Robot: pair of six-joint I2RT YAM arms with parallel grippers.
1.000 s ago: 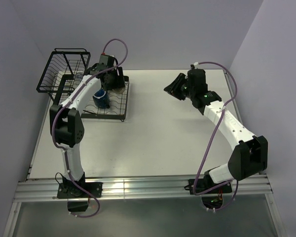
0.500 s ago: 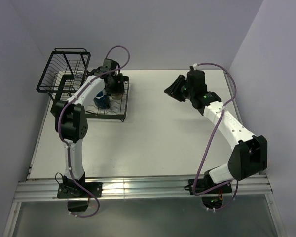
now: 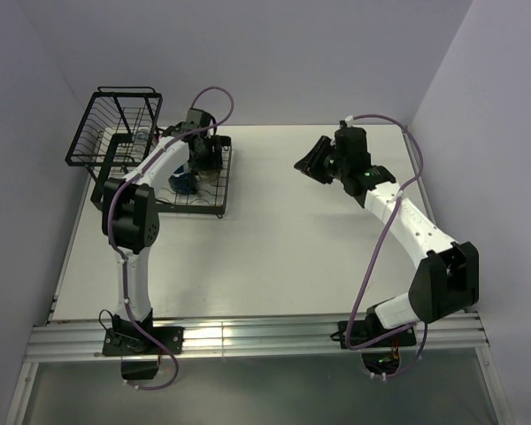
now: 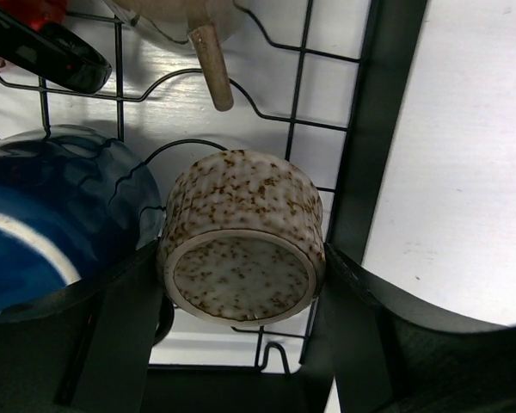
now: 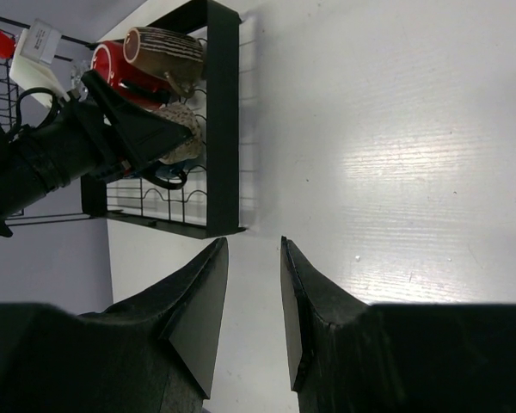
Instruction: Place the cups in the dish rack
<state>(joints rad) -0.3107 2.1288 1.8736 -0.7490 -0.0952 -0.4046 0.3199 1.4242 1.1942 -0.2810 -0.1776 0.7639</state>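
L gripper point(image 4: 241, 265) pinches speckled beige cup point(image 4: 245, 202), upside down at the dish rack point(image 4: 361, 129) tray's edge, beside dark blue mug point(image 4: 47, 215). R gripper point(image 5: 254, 249) empty, jaws slightly apart, over table point(image 5: 396, 129).

Table top point(image 3: 274, 239): white and matte, lying flat across the middle of the top view.
Back wall point(image 3: 274, 53): pale lavender, rising plain behind the far edge.
Left wall point(image 3: 18, 133), right wall point(image 3: 504, 106): same lavender, closing in on both sides.
Metal rail point(image 3: 265, 336): running along the near edge.
Grey strip point(image 3: 274, 390): lying below the rail.
Glare point(image 5: 404, 163): spreading softly over the white top.
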